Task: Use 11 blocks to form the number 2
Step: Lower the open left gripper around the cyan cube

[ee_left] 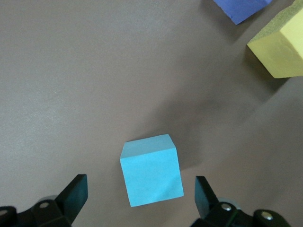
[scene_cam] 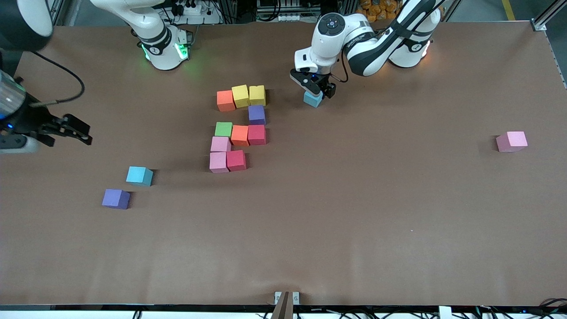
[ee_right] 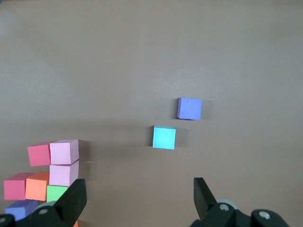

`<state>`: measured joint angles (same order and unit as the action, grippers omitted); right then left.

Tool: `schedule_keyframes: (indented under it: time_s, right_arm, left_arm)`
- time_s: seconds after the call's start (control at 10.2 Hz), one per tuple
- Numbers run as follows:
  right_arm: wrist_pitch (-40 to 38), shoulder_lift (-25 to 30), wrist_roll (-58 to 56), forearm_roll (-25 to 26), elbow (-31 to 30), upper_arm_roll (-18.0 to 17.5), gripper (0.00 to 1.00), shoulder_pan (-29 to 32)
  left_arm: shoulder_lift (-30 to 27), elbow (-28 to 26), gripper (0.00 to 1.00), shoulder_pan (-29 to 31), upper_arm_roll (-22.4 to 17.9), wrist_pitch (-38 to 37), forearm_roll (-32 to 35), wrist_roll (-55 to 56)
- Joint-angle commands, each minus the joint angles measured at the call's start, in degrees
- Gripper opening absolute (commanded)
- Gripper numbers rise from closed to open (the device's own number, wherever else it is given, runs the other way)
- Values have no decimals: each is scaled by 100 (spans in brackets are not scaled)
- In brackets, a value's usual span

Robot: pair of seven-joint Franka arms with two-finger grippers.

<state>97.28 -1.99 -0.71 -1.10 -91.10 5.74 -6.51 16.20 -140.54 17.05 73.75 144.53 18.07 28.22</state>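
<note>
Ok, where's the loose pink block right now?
In the front view, the loose pink block sits alone toward the left arm's end of the table, well apart from the digit's blocks.

The front camera is looking down from high across the table (scene_cam: 354, 230) at both arms' bases, the left wrist camera is staring close down on one light blue block (ee_left: 151, 170), and the right wrist camera is sharing the block cluster (ee_right: 52, 175) with it.
</note>
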Motion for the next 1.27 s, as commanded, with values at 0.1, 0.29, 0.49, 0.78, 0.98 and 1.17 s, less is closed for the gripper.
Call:
schedule_keyframes:
  time_s: [0.1, 0.29, 0.49, 0.78, 0.98, 1.17]
  right_arm:
    - [-297, 41, -52, 83, 434, 15, 100, 194]
    - [-648, 41, -52, 92, 663, 7, 100, 317]
    - [-693, 6, -61, 66, 681, -72, 100, 501]
    - [-693, -3, -61, 66, 681, -46, 100, 458]
    - [-754, -3, -122, 57, 655, -55, 100, 423]
    - [-763, -3, -122, 57, 655, -64, 100, 405]
  left_arm:
    - [-108, -35, 100, 96, 95, 146, 65, -106]
    - [-117, 210, 100, 105, 86, 41, 56, -54]
    - [-100, 814, 100, 79, 78, -930, 56, -106]
    - [-143, 1319, 100, -698, -558, -1709, -180, -264]
    - [-397, 1354, 100, -1841, -1561, -1770, -442, -299]
    - [-425, 1345, 100, -2634, -2327, -1709, -515, -335]
